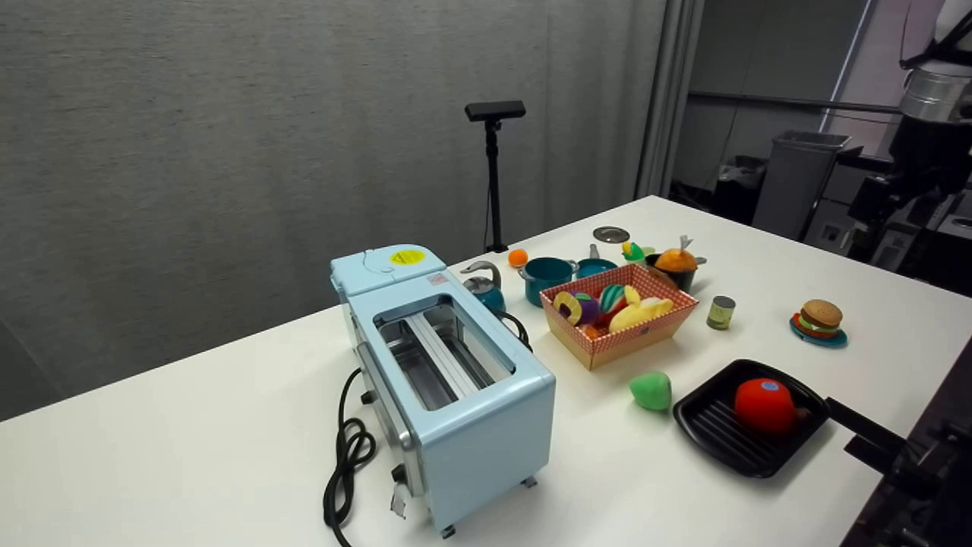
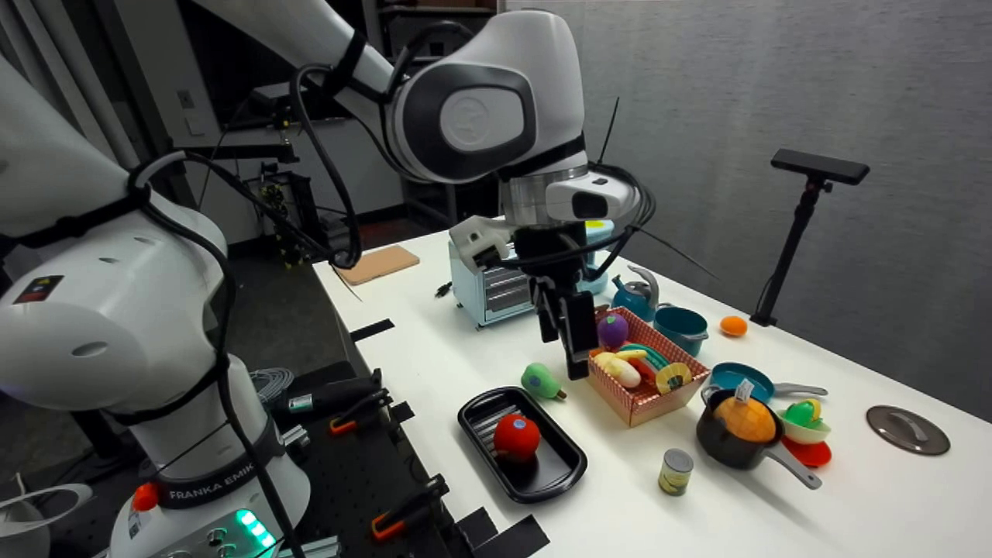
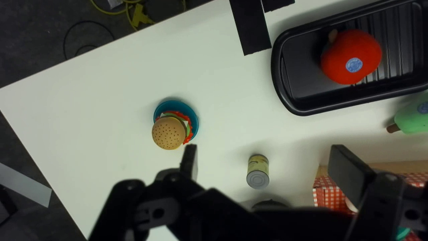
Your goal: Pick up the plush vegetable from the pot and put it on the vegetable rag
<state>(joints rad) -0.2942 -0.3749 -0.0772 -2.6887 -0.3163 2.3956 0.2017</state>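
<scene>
Orange plush [image 2: 745, 422]: sits in the black pot [image 2: 717, 443] near a corner of the checked basket [image 2: 666, 403], its rounded top bulging up past the pot's edge; by the task sentence, I take it for the plush vegetable.
Pot's place: outside the basket, just beside it, long handle pointing away; I cannot tell whether the two touch.
Gripper [image 3: 265, 162]: hangs high and well apart from the basket, its fingers [image 3: 349, 174] spread wide with nothing between them.
Weight: probably very light, so the lift should need little force.
Feel: looks like stuffed cloth, likely soft and springy; it should squash when squeezed rather than crack, and the fabric is unlikely to slip.
Best hold: across the widest exposed part of the rounded top, one finger each side, pressing until they sink into the stuffing.
White tag [image 2: 743, 390]: stands up from the top; looks thin and floppy, so a poor handle.
Fit in the pot: seems close; fingers pushed too low could catch the edge and drag the pot against the basket, so a straight upward lift seems wise.
Basket's part: holds the purple plush [image 2: 613, 331] and the yellow plush [image 1: 638, 313]; I can make out no vegetable rag, so this seems the likeliest goal.
Red plush [image 2: 517, 439]: lies in the grill pan [image 2: 552, 471], apart from the basket; not, I judge, the one meant.
</scene>
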